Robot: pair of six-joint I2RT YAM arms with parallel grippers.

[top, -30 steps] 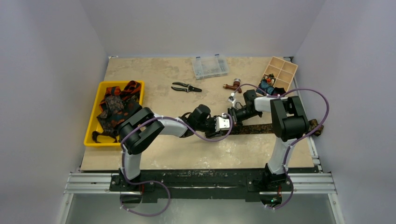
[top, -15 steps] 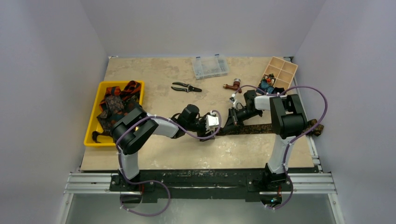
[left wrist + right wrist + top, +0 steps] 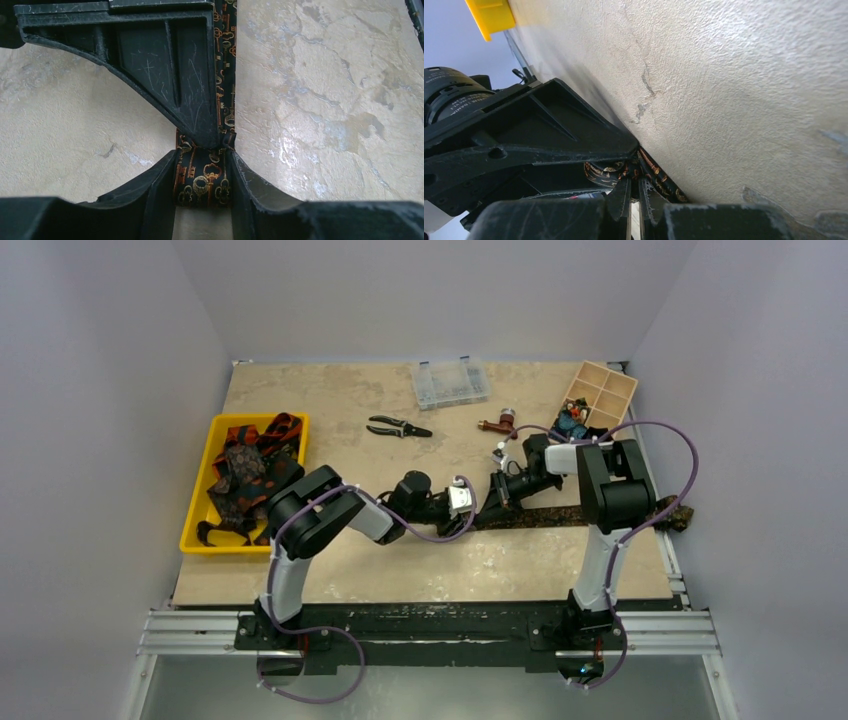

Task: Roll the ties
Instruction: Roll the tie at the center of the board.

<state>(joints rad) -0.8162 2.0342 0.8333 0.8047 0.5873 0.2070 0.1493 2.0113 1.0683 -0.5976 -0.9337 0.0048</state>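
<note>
Pinching narrow key-print tie | scratched black right jaws | mottled tabletop

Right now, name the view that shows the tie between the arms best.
Left wrist. The tie lies close and sharp there, its gold key print readable. Top external shows it only as a thin dark strip with no visible print. Right wrist catches just a curled sliver.

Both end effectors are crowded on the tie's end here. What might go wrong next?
The left end effector and the shut right end effector meet tip to tip at the tie's small curl, so they may collide. The curl looks loose and may unroll if either lets go. The tie's far end reaches past the table's right edge and could drag the cloth askew.
</note>
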